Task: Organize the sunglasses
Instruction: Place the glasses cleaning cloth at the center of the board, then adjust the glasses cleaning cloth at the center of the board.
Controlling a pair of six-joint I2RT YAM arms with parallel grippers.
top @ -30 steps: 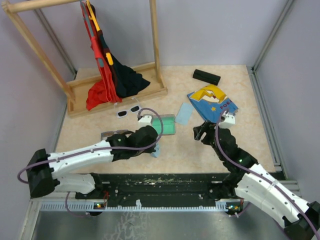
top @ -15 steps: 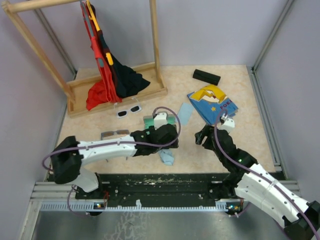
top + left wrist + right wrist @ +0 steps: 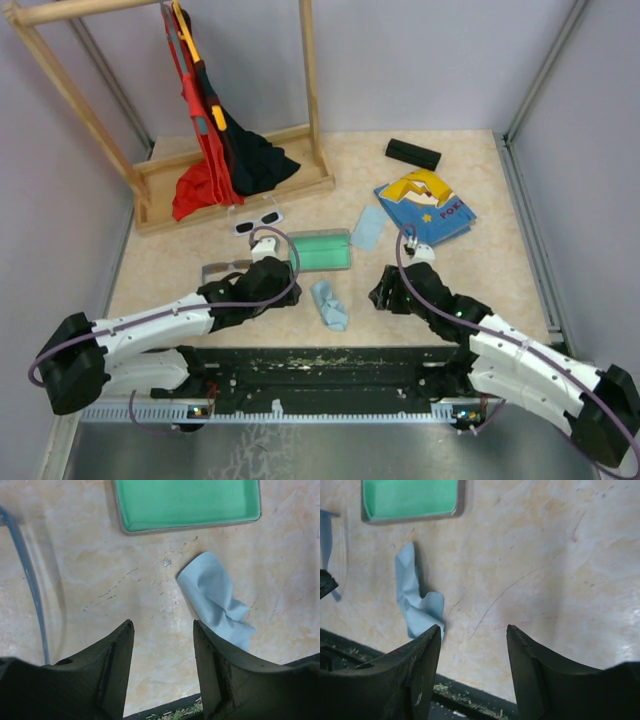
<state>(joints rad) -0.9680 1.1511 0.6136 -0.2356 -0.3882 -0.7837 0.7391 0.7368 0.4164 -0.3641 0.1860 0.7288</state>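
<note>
Left gripper (image 3: 162, 626): jaws spread, with only bare table between them, so I am holding nothing
Right gripper (image 3: 473, 629): fingers parted and empty, low over the table near its front edge
White sunglasses (image 3: 258, 220): thick white plastic frame with dark lenses, lying just in front of the wooden rack (image 3: 300, 187); only the top view shows them
Wire sunglasses (image 3: 228, 268): thin grey frame, flat on the table left of the green tray and just beside my left wrist; both wrist views catch part of it
Green tray (image 3: 190, 500): shallow rectangle with rounded corners, matt green inside, pale rim
Crumpled cloth (image 3: 215, 602): light blue with soft folds, apart from the tray and between my two grippers; both wrist views catch it
Flat cloth (image 3: 367, 228): light blue, right of the tray; top view only
Table (image 3: 545, 555): beige and marbled; the fine scratches show only from the wrists
Change: half a second ago my left arm reached over the tray; it has drawn back and the tray shows whole. The right gripper has come nearer the front edge. Both pairs lie where they did
</note>
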